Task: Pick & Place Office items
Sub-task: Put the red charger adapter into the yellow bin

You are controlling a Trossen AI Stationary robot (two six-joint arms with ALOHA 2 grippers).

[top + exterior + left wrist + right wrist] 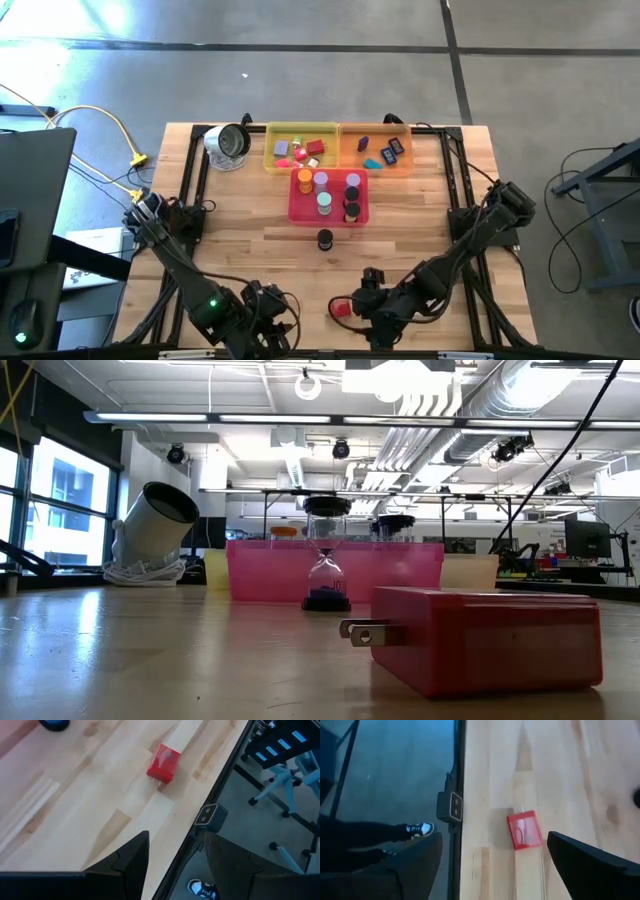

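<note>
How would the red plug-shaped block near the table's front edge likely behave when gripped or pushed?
The red boxy plastic block with metal prongs looks rigid, so it should not flex. It lies on a broad flat face, so it would probably slide rather than roll. Its glossy sides may be slightly slippery.

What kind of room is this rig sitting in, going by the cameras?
Most likely an open lab or workshop: exposed ceiling ducts and strip lights overhead, a bare concrete floor around the wooden table, and workbenches with a monitor in the background.

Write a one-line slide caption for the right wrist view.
Right gripper, fingers wide open, hovers over the red plug block near the wooden table's edge.
</note>
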